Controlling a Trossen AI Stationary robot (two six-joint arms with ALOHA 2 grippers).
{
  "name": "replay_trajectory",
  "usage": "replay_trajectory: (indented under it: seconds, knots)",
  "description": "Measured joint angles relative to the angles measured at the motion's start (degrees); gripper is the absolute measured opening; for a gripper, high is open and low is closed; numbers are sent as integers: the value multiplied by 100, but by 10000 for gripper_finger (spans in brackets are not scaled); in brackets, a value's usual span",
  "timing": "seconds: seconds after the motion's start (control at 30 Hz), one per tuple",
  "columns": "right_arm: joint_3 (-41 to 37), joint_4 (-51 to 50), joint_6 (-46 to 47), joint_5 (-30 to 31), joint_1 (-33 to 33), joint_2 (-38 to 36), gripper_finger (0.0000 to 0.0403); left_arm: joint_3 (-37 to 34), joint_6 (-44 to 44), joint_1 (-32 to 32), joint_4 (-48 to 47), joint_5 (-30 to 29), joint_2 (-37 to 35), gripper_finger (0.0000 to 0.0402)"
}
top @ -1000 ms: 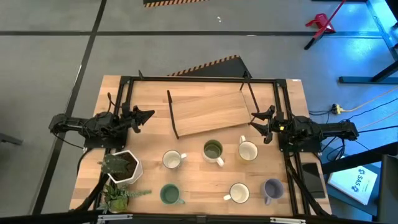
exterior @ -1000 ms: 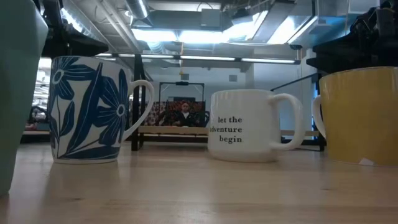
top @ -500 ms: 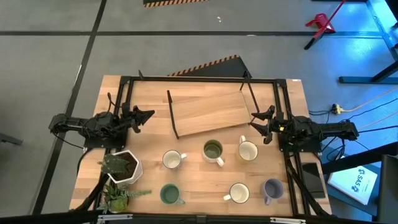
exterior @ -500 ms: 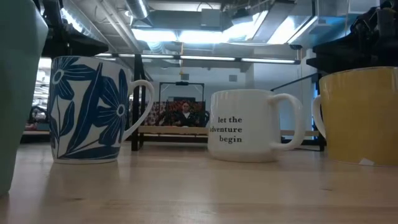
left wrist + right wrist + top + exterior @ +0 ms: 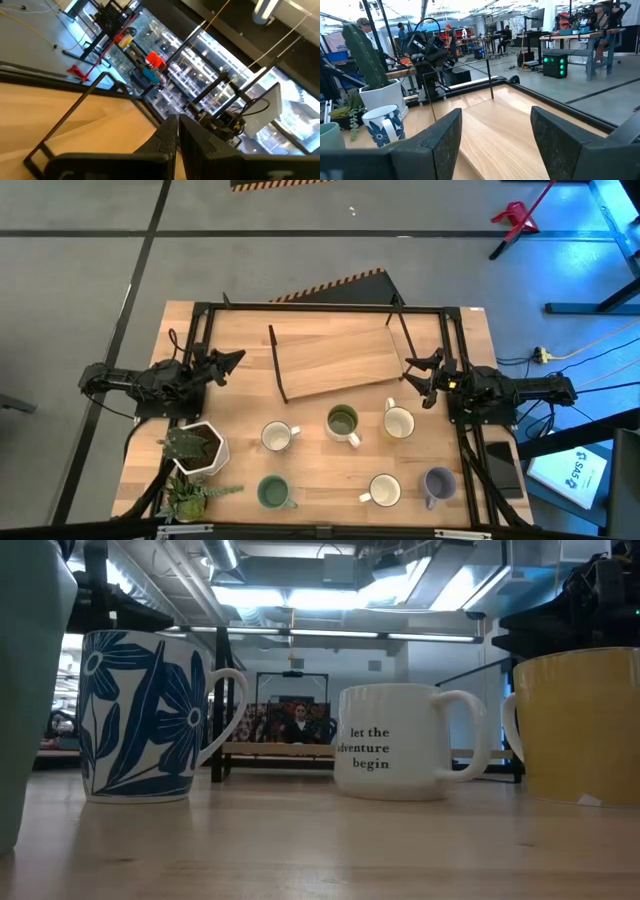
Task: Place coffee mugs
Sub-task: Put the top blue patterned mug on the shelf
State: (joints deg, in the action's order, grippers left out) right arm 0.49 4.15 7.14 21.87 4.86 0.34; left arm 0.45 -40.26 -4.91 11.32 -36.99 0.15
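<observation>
Six mugs stand upright on the table's near half. The far row holds a white blue-patterned mug [image 5: 278, 437] [image 5: 150, 715], an olive-green-lined mug [image 5: 343, 423] and a yellow mug [image 5: 398, 422]. The near row holds a teal-green mug [image 5: 272, 493], a white mug [image 5: 384, 491] and a lavender mug [image 5: 438, 483]. My left gripper [image 5: 228, 361] [image 5: 178, 134] hovers shut at the table's left, pointing right. My right gripper [image 5: 420, 376] [image 5: 496, 131] hovers open at the table's right, above and behind the yellow mug, pointing left.
A low wooden shelf with thin black legs [image 5: 335, 360] [image 5: 515, 117] sits between the two grippers on the far half. A white pot with a cactus [image 5: 197, 447] [image 5: 379, 95] and another plant [image 5: 188, 498] stand at the near left. A black frame [image 5: 320, 308] rims the table.
My left gripper has shifted slightly toward the far edge and tipped a little. The mugs and my right arm have stayed where they were.
</observation>
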Motion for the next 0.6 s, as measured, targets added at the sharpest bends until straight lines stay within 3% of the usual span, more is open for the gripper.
replay_trajectory:
  seconds: [0.3, 0.6]
  knots:
    - [-7, 1146, 35, 12, 0, 2, 223, 0, -408, 0, 425, 106, 2, 11]
    - [-7, 3156, -572, 40, -2, 0, 223, 98, -621, 0, 1857, 543, 7, 12]
